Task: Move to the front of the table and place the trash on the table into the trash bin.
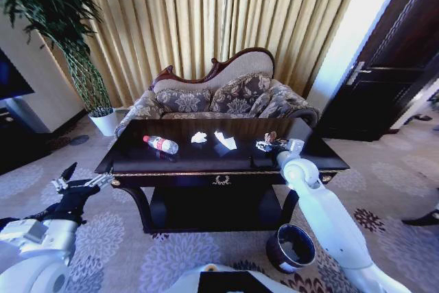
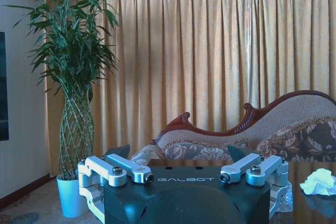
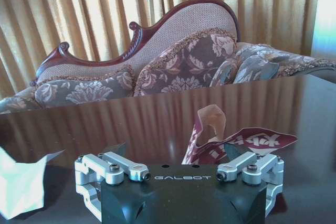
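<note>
Nearest, the trash bin stands on the carpet by the worktop's front right corner; its contents cannot be made out. Over that corner, the right gripper has its fingers spread around a red-white wrapper, not clamped. The bottle lies on the left, crumpled paper mid-worktop. Off the front left corner, the left gripper hangs open, empty.

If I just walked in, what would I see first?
Probably the big glossy black table with gold trim in the middle, with a clear plastic bottle with a red cap and crumpled white paper on top. The right tool reaches over the table's right side by a red-and-white wrapper. A round dark bin stands on the carpet, front right.
</note>
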Tool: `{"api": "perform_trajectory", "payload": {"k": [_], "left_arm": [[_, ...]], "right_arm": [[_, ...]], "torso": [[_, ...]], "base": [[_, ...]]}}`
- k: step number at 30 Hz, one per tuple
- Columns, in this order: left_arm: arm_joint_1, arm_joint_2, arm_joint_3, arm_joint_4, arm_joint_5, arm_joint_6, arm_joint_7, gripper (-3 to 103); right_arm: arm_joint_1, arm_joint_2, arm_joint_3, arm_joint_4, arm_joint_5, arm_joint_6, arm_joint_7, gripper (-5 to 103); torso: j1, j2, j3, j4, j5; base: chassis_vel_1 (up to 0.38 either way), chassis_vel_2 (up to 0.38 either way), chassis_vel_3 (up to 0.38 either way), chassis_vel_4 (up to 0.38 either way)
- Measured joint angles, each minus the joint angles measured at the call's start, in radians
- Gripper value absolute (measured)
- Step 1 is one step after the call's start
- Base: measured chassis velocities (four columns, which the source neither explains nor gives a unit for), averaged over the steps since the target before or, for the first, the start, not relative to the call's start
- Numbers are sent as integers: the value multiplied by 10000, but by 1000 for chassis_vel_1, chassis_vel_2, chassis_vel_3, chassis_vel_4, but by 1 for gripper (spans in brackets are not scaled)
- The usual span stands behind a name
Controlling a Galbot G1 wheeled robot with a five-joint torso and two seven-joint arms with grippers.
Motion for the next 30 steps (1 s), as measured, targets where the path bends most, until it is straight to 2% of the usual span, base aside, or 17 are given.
{"api": "perform_trajectory", "payload": {"k": [5, 6, 8, 10, 11, 13, 15, 16, 19, 22, 25, 28, 29, 30], "left_arm": [[-14, 8, 9, 0, -2, -38, 0, 100], [-12, 25, 5, 0, -8, -76, 0, 100], [-4, 39, -33, 6, -24, -141, 0, 100], [-2, 41, -42, 17, -27, -161, 0, 100], [-2, 42, -49, 31, -29, -181, 0, 100], [-2, 41, -50, 36, -30, -188, 1, 100], [6, 36, -53, 69, -28, -262, 2, 100], [6, 36, -53, 69, -28, -262, 2, 100], [23, 36, -58, 134, -14, -372, 20, 100], [23, 37, -55, 150, -4, -393, 25, 100], [9, 41, -10, 153, 20, -412, 29, 100], [3, 42, 6, 148, 23, -413, 31, 100], [-1, 41, 12, 143, 29, -413, 33, 100], [-1, 41, 12, 143, 29, -413, 33, 100]], "right_arm": [[115, -19, -64, -204, -167, 40, 2, 100], [133, -26, -103, -258, -251, 51, 4, 103], [141, -28, -178, -323, -371, 111, 4, 94], [143, -26, -202, -351, -420, 138, 4, 94], [151, -24, -227, -385, -466, 166, 4, 84], [159, -23, -240, -406, -487, 184, 4, 84], [194, -23, -257, -466, -531, 243, 6, 73], [194, -23, -257, -466, -531, 243, 6, 73], [169, -53, -243, -476, -558, 321, 9, 57], [121, -70, -209, -476, -564, 340, 9, 51], [14, -93, -110, -466, -571, 375, 9, 35], [-18, -95, -75, -443, -571, 379, 9, 30], [-40, -95, -52, -410, -572, 384, 8, 19], [-40, -95, -52, -410, -572, 384, 8, 19]], "torso": [[0, 0, 0, 0, 1], [1, 0, 0, 0, 0], [0, 0, 0, 0, 1], [0, 0, 0, 0, 0], [0, 0, 0, 0, 0], [0, 0, 0, 0, 1], [0, 0, 0, 0, 0], [0, 0, 0, 0, 0], [0, 0, 0, 1, 0], [0, 0, 0, 0, 1], [0, 0, 0, 0, 2], [0, 1, 0, 0, 1], [0, 0, 0, 0, 1], [0, 0, 0, 0, 1]], "base": [[0, 0, 0, 0], [0, 0, 0, 0], [0, 0, 0, 0], [0, 0, 0, 0], [0, 0, 0, 0], [0, 0, 0, 0], [0, 0, 0, 0], [0, 0, 0, 0], [0, 0, 0, 0], [0, 0, 0, 0], [0, 0, 0, 0], [0, 0, 0, 0], [0, 0, 0, 0], [0, 0, 0, 0]]}}
